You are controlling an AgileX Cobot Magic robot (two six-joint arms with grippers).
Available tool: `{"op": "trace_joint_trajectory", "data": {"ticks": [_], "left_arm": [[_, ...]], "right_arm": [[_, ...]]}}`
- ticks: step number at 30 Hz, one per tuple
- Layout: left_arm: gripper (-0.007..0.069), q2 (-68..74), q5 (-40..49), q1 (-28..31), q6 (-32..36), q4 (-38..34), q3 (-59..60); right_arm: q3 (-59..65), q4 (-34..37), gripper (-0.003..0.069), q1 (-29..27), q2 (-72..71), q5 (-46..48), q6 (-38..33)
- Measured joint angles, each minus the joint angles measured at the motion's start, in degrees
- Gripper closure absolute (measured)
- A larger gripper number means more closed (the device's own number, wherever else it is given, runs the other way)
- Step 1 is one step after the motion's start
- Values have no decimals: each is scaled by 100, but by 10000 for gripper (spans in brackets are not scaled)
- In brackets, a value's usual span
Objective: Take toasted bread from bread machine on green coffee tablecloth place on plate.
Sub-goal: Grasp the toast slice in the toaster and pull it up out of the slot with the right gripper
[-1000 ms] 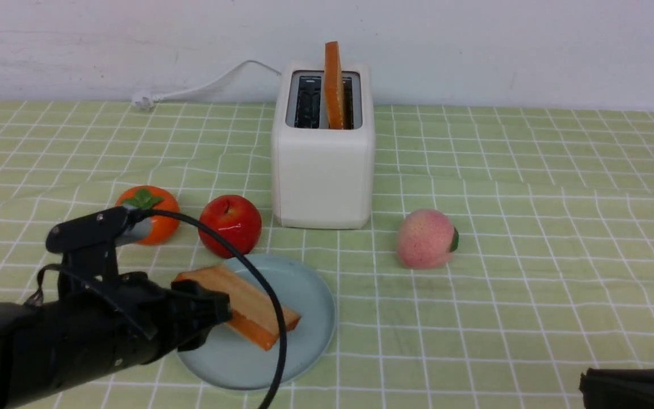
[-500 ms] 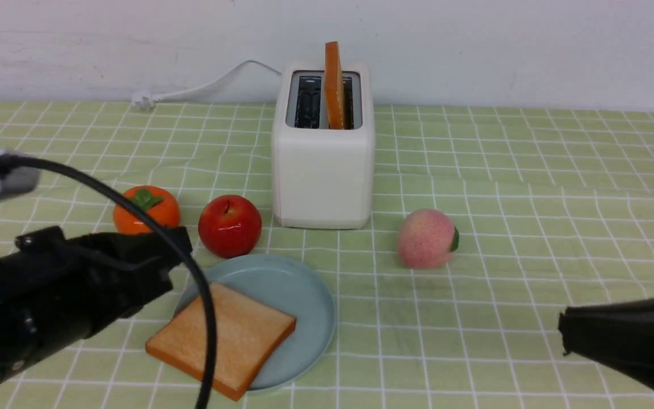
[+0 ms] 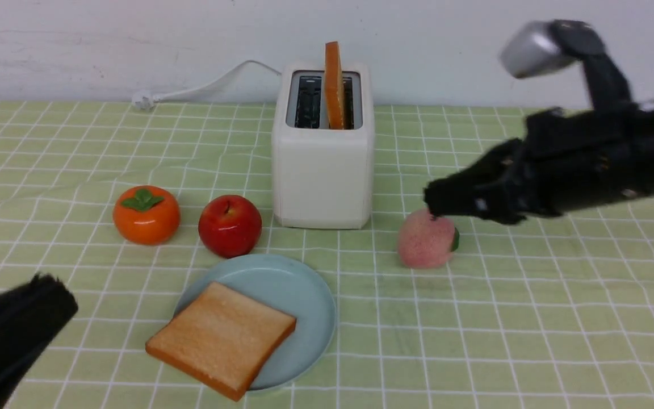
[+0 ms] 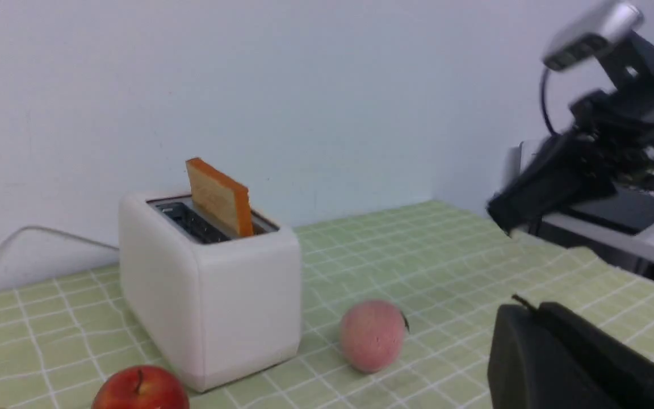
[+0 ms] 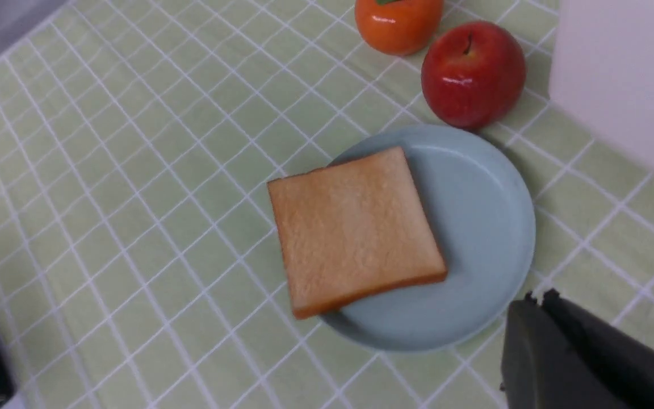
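One slice of toasted bread (image 3: pixel 334 85) stands upright in the right slot of the white bread machine (image 3: pixel 322 170) at the back of the green coffee tablecloth (image 3: pixel 531 318). Another slice (image 3: pixel 222 339) lies flat on the pale blue plate (image 3: pixel 310 289), its near corner hanging over the front rim. My left gripper (image 3: pixel 57 287) is high at the front left, shut and empty, well clear of the plate. My right gripper (image 3: pixel 430 200) is shut with nothing in it and is held high, well above the peach (image 3: pixel 424 238) and off to its right, right of the bread machine. The right wrist view shows the plated slice (image 5: pixel 352 227).
A red apple (image 3: pixel 230 225) and an orange persimmon-like fruit (image 3: pixel 146 215) sit left of the bread machine, behind the plate. The white power cord (image 3: pixel 202 86) trails to the back left. A white wall stands close behind.
My left gripper let go of the slice, which now lies flat on the plate, shut, and pulled back to the front left. My right arm rose from the front right corner toward the peach.
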Motion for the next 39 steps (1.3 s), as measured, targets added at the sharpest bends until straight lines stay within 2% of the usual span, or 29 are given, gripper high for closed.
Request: {"op": "trace_joint_trajectory", "data": {"ticks": [1, 3, 5, 7, 11, 12, 13, 14, 16, 19, 24, 25, 26, 27, 29, 30, 31, 33, 39], "left_arm": [[638, 0, 0, 0, 0, 0, 26], [638, -186, -23, 0, -14, 95, 365], [638, -195, -51, 0, -18, 98, 460], [638, -195, -242, 0, -18, 111, 647], [638, -195, -635, 0, -18, 28, 676], [638, -195, -705, 0, -18, -25, 676], [638, -195, -716, 0, -18, -32, 676], [638, -195, -776, 0, -18, -112, 676], [638, -195, -808, 0, -18, -246, 676], [638, -195, -832, 0, -18, -365, 676], [638, -195, -831, 0, -18, -464, 676], [638, -195, -805, 0, -18, -515, 676], [638, -195, -795, 0, -18, -521, 676], [638, -195, -779, 0, -18, -534, 676], [638, -195, -692, 0, -18, -535, 676], [638, -195, -691, 0, -18, -535, 676], [638, -195, -662, 0, -18, -535, 676], [637, -195, -656, 0, -18, -535, 676], [637, -195, -652, 0, -18, -535, 693]], "right_arm": [[-66, -124, 655, 75, 56, -49, 80], [-974, -973, 642, 431, 751, -415, 699], [-1404, -1283, 631, 499, 1046, -536, 1030], [-2366, -2114, 564, 558, 1702, -748, 1797], [-3321, -2799, 419, 558, 2486, -951, 2573], [-3517, -2949, 368, 558, 2730, -1039, 2705], [-3552, -2978, 348, 558, 2730, -1078, 2724], [-3760, -3181, 278, 558, 2993, -1236, 2823], [-3945, -3425, 197, 558, 3367, -1507, 2876], [-4022, -3671, 148, 558, 3799, -2022, 2913], [-4027, -4009, 201, 558, 4208, -2527, 2918], [-4033, -4105, 256, 558, 4291, -2652, 2930], [-4033, -4117, 256, 558, 4297, -2652, 2930], [-4033, -4156, 293, 558, 4316, -2698, 2930], [-4039, -4217, 398, 553, 4330, -2814, 2936], [-4039, -4217, 405, 553, 4330, -2826, 2936], [-4044, -4220, 474, 553, 4330, -2908, 2936], [-4044, -4255, 533, 553, 4325, -3010, 2936], [-4062, -4678, 537, 553, 4220, -2967, 2940]]}}
